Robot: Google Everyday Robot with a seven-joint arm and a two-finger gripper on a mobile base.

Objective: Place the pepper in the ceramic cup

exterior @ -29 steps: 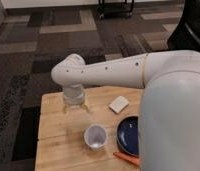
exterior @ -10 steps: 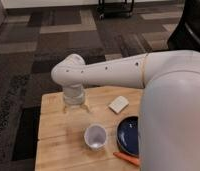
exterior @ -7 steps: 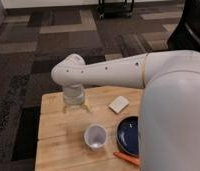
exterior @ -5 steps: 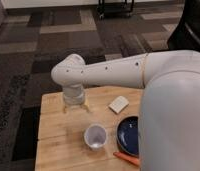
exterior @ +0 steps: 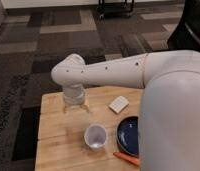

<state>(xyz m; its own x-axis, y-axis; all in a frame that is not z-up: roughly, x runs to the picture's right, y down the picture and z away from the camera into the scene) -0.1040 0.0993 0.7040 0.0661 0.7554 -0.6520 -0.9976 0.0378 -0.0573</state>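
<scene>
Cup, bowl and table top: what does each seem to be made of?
The white cup looks like glazed ceramic: a smooth, opaque wall with a pale inside. The dark blue bowl also seems to be glazed ceramic, with a soft sheen, though plastic is possible. The table looks like light, matte wood, with faint plank lines. The gripper hangs over the table's back part, behind the cup.

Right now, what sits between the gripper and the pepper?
In the camera view, the ceramic cup stands between the gripper, above the table at its far side, and the pepper.
</scene>
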